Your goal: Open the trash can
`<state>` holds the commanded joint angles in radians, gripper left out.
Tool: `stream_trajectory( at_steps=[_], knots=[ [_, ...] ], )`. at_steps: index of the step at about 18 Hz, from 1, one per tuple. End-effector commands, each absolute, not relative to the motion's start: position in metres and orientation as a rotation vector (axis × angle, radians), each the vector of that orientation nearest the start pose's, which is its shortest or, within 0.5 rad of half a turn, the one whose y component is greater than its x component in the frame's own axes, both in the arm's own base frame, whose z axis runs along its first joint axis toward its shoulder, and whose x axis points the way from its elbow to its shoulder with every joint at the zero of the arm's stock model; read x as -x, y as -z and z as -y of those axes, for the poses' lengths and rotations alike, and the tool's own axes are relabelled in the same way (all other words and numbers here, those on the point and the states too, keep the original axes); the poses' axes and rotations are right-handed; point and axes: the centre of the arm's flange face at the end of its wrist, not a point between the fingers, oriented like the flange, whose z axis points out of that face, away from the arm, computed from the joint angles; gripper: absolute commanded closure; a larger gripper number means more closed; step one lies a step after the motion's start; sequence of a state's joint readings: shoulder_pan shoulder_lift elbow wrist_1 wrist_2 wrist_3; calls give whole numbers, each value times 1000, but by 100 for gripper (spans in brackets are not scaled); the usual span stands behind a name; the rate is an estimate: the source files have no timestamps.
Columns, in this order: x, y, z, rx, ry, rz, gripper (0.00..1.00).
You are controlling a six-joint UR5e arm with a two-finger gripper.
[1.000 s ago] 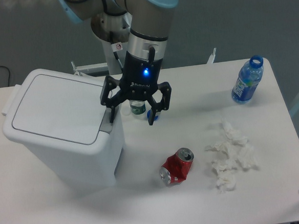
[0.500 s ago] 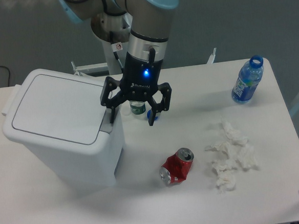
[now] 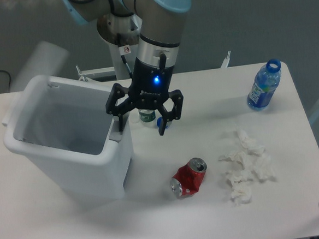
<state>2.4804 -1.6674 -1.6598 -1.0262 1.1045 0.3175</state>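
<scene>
The white trash can [image 3: 75, 169] stands at the left of the table with its lid [image 3: 38, 63] swung up and back, blurred, so the inside shows. My gripper [image 3: 141, 127] is open, its jaws spread wide. One finger [image 3: 119, 122] points down at the grey push-button tab [image 3: 114, 136] on the can's right rim, at or just above it. The other finger hangs over the table beside the can.
A crushed red soda can [image 3: 189, 178] lies on the table in front of the gripper. Crumpled white tissues [image 3: 245, 165] lie to the right. A blue water bottle [image 3: 264, 85] stands at the far right. A small green-labelled bottle [image 3: 146, 115] is behind the gripper.
The trash can's lid has sprung open, flipping up and back from flat and closed. The gripper has stayed almost in place.
</scene>
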Motion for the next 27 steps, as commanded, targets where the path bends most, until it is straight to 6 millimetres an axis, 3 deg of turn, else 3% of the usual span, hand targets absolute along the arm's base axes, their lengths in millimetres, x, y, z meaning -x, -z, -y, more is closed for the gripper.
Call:
stream_trajectory(
  at_steps=[5, 8, 11, 14, 17, 22, 27],
  knots=[
    [331, -474, -477, 2481, 214, 647, 0],
    [337, -491, -476, 2466, 172, 612, 0],
    [357, -506, -464, 2455, 102, 565, 0],
    [376, -513, -452, 2485, -20, 390, 0],
    [388, -503, -445, 2604, -200, 172, 0],
    [413, -475, -439, 2752, -350, -62, 0],
    [430, -460, -431, 2808, -382, -117, 0]
  ],
)
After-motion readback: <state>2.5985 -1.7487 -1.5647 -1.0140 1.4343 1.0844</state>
